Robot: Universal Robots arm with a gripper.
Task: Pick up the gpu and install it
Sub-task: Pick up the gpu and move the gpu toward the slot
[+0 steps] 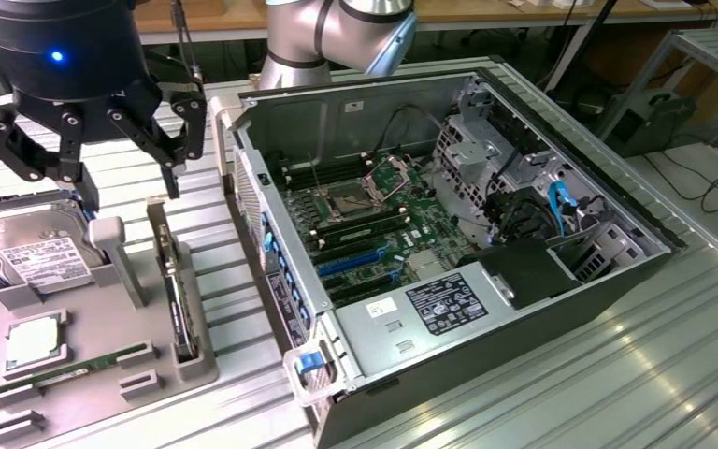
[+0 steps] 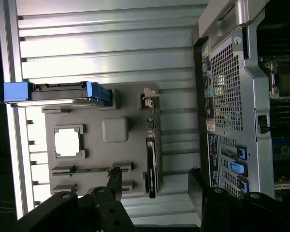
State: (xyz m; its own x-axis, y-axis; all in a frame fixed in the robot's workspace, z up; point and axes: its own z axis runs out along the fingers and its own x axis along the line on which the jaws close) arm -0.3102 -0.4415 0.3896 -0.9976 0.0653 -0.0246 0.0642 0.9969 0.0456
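hand (image 1: 122, 182) spread wide and empty above the grey holder (image 1: 91, 313) on the counter, gpu (image 1: 175, 281) standing on edge in the slot along the holder's case-side edge, top exposed for a straddling grip, open pc case (image 1: 459, 234) just beside

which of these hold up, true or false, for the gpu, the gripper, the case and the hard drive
1. The gpu stands on edge in the grey holder, outside the computer case. True.
2. The gripper is shut on the gpu. False: its fingers are spread, it holds nothing, and it hangs above the holder.
3. The case is open on its side, with the motherboard showing. True.
4. The hard drive lies inside the case. False: it sits in the holder, towards the exterior view's left of the gpu.
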